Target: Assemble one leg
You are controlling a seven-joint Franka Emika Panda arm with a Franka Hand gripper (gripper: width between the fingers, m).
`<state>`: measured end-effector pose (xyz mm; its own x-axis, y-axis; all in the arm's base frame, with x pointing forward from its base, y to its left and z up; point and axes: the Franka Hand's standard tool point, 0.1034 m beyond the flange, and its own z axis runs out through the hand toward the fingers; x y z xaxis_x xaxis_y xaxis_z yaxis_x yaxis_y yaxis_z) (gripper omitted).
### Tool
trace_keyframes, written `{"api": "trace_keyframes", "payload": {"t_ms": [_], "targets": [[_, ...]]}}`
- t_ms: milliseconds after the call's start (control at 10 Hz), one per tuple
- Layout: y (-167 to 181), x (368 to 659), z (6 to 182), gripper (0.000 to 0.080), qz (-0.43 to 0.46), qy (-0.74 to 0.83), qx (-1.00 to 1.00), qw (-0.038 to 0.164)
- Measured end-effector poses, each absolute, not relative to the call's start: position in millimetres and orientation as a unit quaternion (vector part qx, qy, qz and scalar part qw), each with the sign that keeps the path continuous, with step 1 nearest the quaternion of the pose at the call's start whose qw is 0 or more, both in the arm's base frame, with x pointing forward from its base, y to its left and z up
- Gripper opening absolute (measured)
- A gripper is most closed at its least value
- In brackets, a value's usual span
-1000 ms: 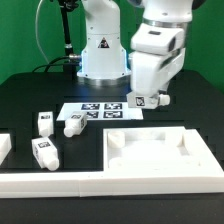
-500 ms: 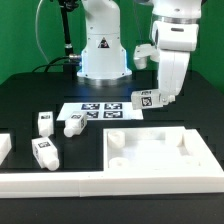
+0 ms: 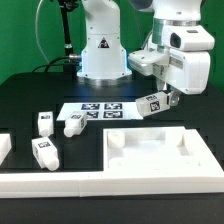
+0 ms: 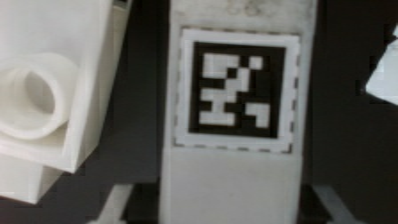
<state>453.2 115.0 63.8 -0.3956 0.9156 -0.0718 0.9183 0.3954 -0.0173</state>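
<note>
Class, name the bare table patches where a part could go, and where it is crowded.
Bare: black table between the loose legs and the tabletop. Crowded: by the marker board, where the tool holds a leg.

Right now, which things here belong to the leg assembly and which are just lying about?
In the job: held leg, tabletop it likely goes into.
Lying about: three spare legs, marker board.

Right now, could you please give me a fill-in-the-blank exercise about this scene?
The gripper has its jaws ___ on one leg.
___ more legs lie on the table.
The held leg hangs ___, not upright.
Missing words: shut; three; tilted.
</note>
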Motion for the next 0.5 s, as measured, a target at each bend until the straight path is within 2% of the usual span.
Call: {"api": "trace_keyframes", "payload": {"t_ms": [200,300,500], "targets": [[112.8,451.7,61.8,0.0284,-0.027,0.841,0.539,0.025],[105.5,440.5,53.9,0.0284,-0.017,0.867,0.498,0.022],[116.7,409.2,38.6,0.0284,-0.032,0.877,0.479,-0.001]]}}
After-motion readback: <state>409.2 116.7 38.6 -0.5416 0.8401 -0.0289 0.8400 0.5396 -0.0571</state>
